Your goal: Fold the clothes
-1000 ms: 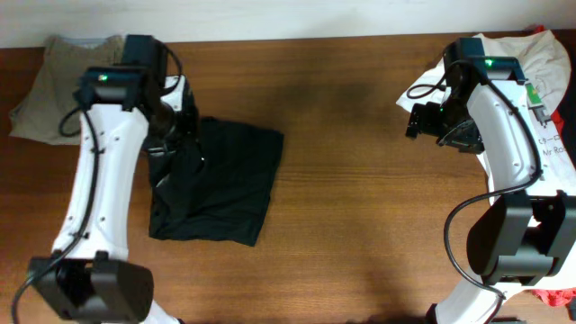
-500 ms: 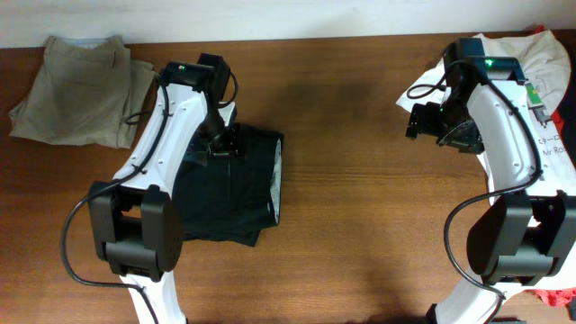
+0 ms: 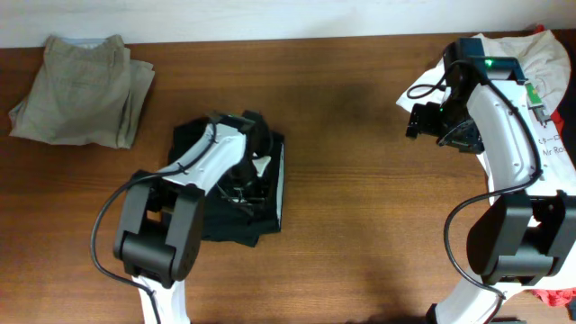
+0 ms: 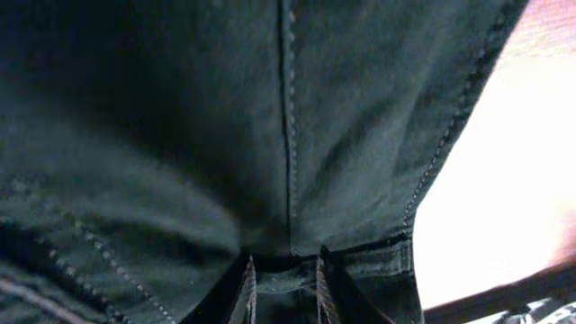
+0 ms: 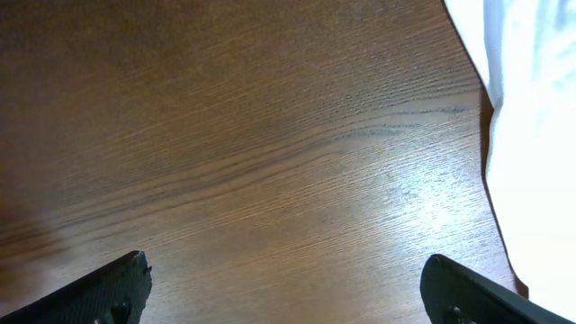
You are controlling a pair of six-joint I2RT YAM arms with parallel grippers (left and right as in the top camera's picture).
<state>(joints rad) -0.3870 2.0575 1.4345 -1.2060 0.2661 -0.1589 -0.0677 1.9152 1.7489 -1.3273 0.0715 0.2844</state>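
Observation:
The black shorts (image 3: pixel 200 220) lie folded on the wooden table left of centre. My left gripper (image 3: pixel 256 171) is over their right side, slightly open on the black cloth (image 4: pixel 283 274), which fills the left wrist view. The beige-khaki shorts (image 3: pixel 85 90) lie folded at the far left corner. The white printed T-shirt (image 3: pixel 549 63) lies at the far right, and its edge shows in the right wrist view (image 5: pixel 531 162). My right gripper (image 3: pixel 418 119) is open and empty above bare table (image 5: pixel 270 162), left of the T-shirt.
A red cloth (image 3: pixel 562 295) shows at the bottom right corner. The table's far edge meets a pale wall (image 3: pixel 288 18). Bare wood (image 3: pixel 360 198) lies between the black shorts and the right arm.
My left arm has swung from the black shorts' left side across to their right, carrying cloth over. The shorts now make a narrower folded stack. The right arm has not moved.

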